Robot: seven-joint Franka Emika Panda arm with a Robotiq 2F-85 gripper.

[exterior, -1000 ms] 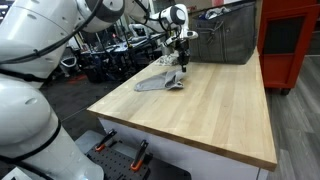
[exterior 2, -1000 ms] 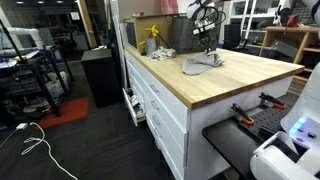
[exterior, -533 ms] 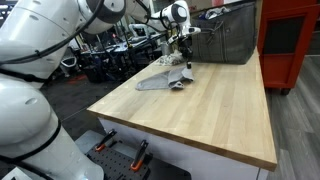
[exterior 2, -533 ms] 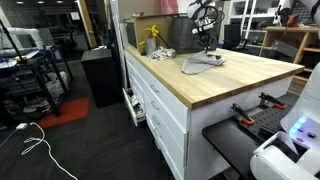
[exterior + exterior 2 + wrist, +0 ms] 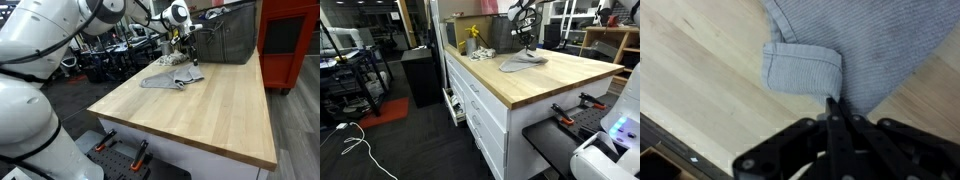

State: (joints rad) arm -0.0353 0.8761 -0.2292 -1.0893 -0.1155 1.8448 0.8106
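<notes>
Wrist view: we have the gripper (image 5: 830,103) closed tight, pinching the edge of the grey cloth (image 5: 875,40), which lies on the desk (image 5: 700,70). One corner (image 5: 800,68) is folded over; the rest, we judge, remains bunched and folded too.
</notes>
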